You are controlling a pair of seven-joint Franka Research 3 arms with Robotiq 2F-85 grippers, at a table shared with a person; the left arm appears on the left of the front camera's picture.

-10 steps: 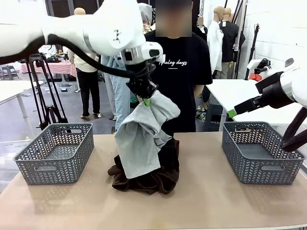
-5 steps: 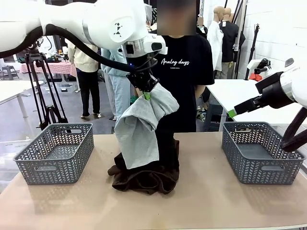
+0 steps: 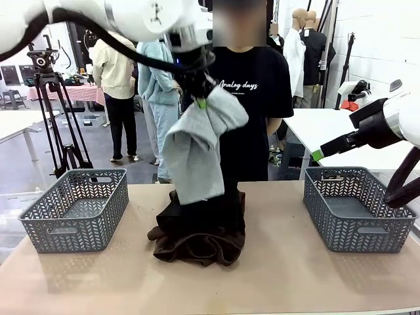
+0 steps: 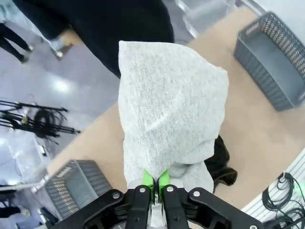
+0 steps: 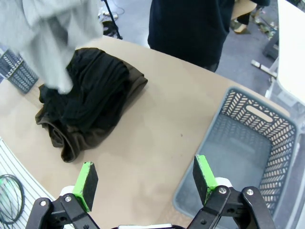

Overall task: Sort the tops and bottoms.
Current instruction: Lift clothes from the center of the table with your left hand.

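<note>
My left gripper [image 3: 200, 100] is shut on the pale grey top [image 3: 197, 147] and holds it high above the middle of the table. The top's lower edge hangs just over the dark pile of bottoms [image 3: 200, 230], black pieces on a brown fleece one. In the left wrist view the green pads [image 4: 156, 179] pinch the top [image 4: 171, 109], with the bottoms [image 4: 220, 162] below. My right gripper [image 3: 318, 154] hovers open above the right side of the table. In the right wrist view, its fingers [image 5: 145, 176] stand wide apart over bare table, the bottoms [image 5: 90, 102] to the left.
A grey lattice basket [image 3: 75, 210] stands at the table's left and another [image 3: 357, 207] at the right, both with nothing in them. A person in a black T-shirt [image 3: 252, 98] stands at the far edge behind the pile. The right basket [image 5: 248, 143] lies under my right gripper.
My left gripper has risen with the top, drawing its lower edge up off the dark pile. The right arm has not moved.
</note>
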